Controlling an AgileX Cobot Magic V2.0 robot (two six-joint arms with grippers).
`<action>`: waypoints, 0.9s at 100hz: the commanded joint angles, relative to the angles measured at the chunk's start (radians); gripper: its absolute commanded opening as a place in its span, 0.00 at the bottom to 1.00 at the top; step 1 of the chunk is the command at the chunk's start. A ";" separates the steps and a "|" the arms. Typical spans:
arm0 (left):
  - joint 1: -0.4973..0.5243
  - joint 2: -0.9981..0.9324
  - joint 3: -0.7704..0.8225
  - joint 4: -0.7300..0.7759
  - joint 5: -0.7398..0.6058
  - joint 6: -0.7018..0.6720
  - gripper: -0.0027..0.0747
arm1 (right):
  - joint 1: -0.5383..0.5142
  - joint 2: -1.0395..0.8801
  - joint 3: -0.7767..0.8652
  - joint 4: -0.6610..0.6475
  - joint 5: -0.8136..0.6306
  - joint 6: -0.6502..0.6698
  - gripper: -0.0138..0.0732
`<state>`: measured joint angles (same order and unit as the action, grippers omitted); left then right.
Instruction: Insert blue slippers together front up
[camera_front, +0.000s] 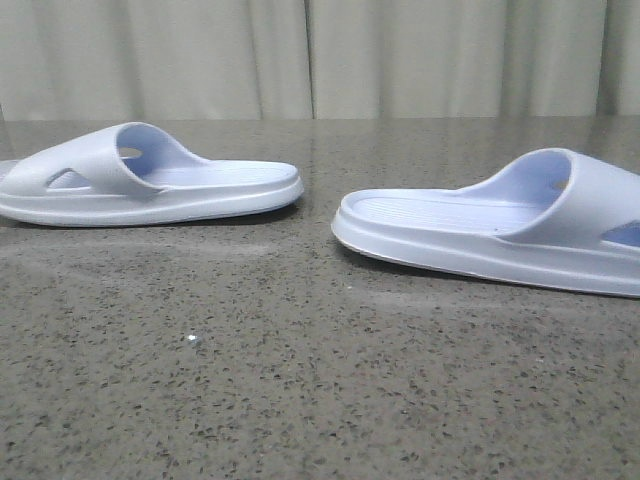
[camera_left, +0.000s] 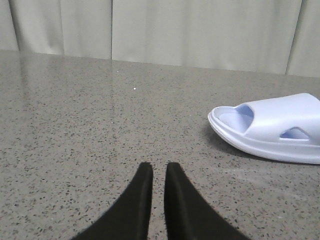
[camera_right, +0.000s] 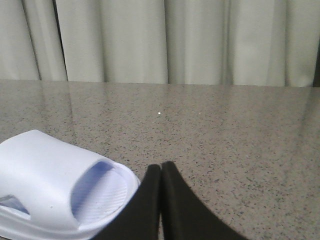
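Partly cut off at both frame edges, the blue slippers, left slipper (camera_front: 150, 185) and right slipper (camera_front: 500, 225), lie apart, heels facing, on the speckled worktop (camera_front: 300, 380). Left hand (camera_left: 159, 172) hovers slightly open, empty, well apart; right hand (camera_right: 161, 170), clenched, sits just beside its slipper.

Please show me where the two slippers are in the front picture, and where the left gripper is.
Left pale blue foam slipper (camera_front: 95, 170): front view, on its wide strap.
Right pale blue foam slipper (camera_front: 590, 200): front view, on its strap.
Left gripper (camera_left: 159, 172): left wrist view, midway between its black fingertips.
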<state>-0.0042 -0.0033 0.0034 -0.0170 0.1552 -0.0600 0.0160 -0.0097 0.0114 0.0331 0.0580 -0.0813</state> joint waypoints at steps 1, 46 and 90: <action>0.000 -0.029 0.008 -0.003 -0.085 -0.008 0.05 | -0.005 -0.020 0.020 -0.006 -0.088 -0.002 0.07; 0.000 -0.029 0.008 -0.003 -0.085 -0.008 0.05 | -0.005 -0.020 0.020 -0.006 -0.088 -0.002 0.07; 0.000 -0.029 0.008 -0.103 -0.155 -0.008 0.05 | -0.005 -0.020 0.020 0.070 -0.140 -0.002 0.07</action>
<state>-0.0042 -0.0033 0.0034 -0.0580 0.1207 -0.0600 0.0160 -0.0097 0.0114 0.0502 0.0229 -0.0813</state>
